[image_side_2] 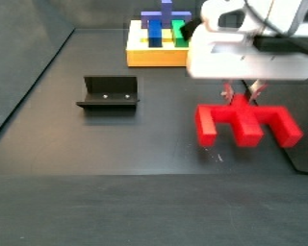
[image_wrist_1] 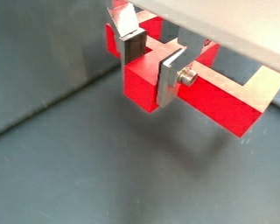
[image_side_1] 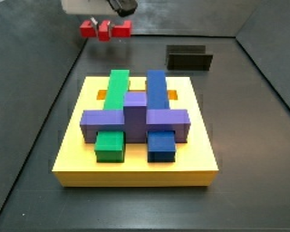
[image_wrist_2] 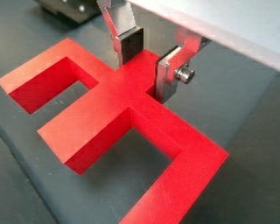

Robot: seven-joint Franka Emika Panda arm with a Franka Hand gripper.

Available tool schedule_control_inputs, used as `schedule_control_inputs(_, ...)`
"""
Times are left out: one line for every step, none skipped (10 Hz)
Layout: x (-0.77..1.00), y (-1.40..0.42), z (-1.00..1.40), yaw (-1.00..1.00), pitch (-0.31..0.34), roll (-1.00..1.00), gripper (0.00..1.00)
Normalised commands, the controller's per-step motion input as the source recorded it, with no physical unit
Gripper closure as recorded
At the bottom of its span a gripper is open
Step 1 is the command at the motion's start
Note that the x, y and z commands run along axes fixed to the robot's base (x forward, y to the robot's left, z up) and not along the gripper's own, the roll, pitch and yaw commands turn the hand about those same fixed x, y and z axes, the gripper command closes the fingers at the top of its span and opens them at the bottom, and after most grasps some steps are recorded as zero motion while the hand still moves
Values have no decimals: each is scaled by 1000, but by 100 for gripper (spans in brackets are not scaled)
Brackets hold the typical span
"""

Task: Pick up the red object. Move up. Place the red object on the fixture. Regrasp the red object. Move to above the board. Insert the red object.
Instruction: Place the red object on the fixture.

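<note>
Jaws of the gripper (image_wrist_2: pixel 146 63) clench the red object's (image_wrist_2: pixel 113 114) central stem, lifted off the surface, far from fixture (image_side_2: pixel 108 92) and board (image_side_1: pixel 135 159).

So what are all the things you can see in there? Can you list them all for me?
red object: one, bright red, off the floor, held between the gripper's fingers, away from the board
fixture: one, black, on the dark floor, nothing in it
board: one, yellow, flat on the floor
purple block: one, cross-shaped, in the middle of the board
green block: one, on the board, long
blue block: one, on the board beside the green one
gripper: one, silver fingers with dark pads, jaws closed on the red object's stem
</note>
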Motion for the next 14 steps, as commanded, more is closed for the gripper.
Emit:
schedule_control_inputs(97, 0, 0, 0, 0, -6, 100)
schedule_control_inputs(891, -9, -69, -189, 129, -234, 100)
schedule_control_inputs(1000, 0, 29, -177, 74, -620, 100)
schedule_control_inputs(1000, -31, 186, -146, 97, -677, 100)
schedule_control_inputs(1000, -109, 214, -120, 103, -669, 100)
schedule_control_inputs(989, -154, 240, -126, 94, -686, 100)
schedule_control_inputs(991, -223, 263, -103, 103, -629, 100)
schedule_control_inputs(971, -280, 209, -94, 86, -537, 100)
schedule_control_inputs(937, -277, 157, -100, 37, -557, 100)
schedule_control_inputs(923, -271, 146, -80, 0, -557, 100)
schedule_control_inputs(980, -303, 131, -69, 9, -446, 100)
schedule_control_inputs(1000, -280, 131, -66, 26, -451, 100)
schedule_control_inputs(1000, -254, 146, -66, 69, -477, 100)
schedule_control_inputs(980, -211, 206, -111, 29, -563, 100)
